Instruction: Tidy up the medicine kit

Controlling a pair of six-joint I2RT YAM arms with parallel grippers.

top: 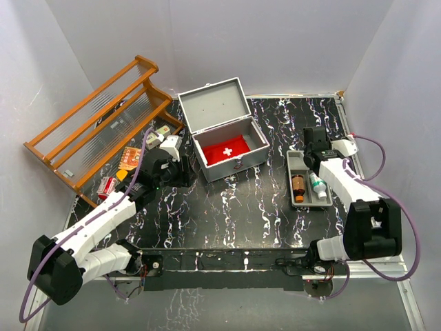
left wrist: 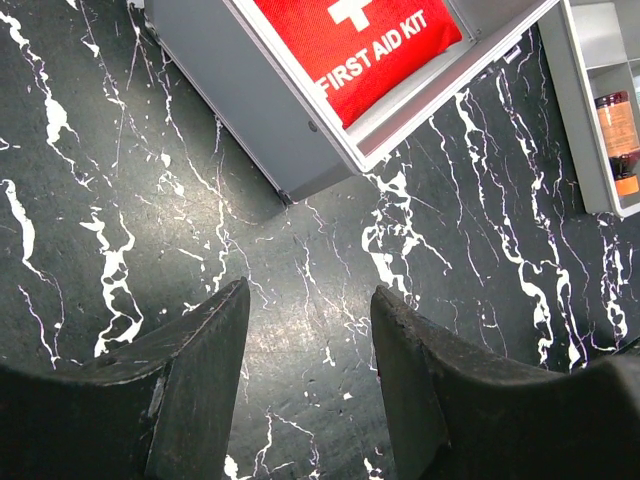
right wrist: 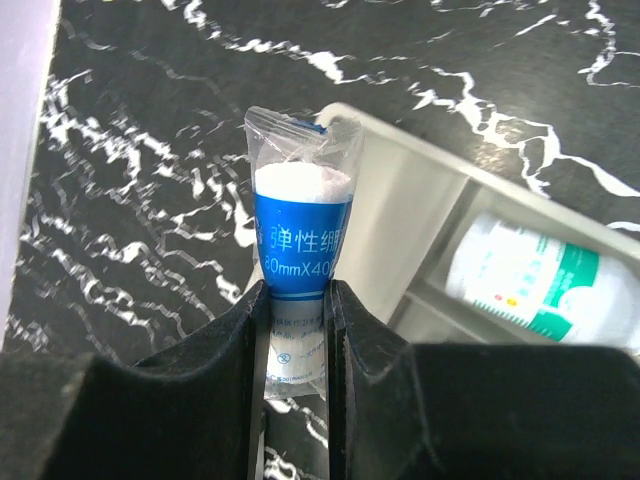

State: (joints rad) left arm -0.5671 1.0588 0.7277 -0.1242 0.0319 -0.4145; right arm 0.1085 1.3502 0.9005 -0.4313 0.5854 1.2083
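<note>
My right hand (right wrist: 297,305) clamped on a blue-and-white bandage packet (right wrist: 300,225) over a corner of the grey tray (right wrist: 395,215), my left hand (left wrist: 310,310) open above the marbled bench (left wrist: 150,200), medicine kit (top: 241,164) just beyond it, lid up, red first-aid pouch (top: 226,152) inside.

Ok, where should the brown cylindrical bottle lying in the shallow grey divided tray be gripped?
Probably mid-body, from straight above: the brown cylindrical bottle lies on its side in the shallow grey divided tray, whose walls block a sideways approach, so pinch across its width.
</note>
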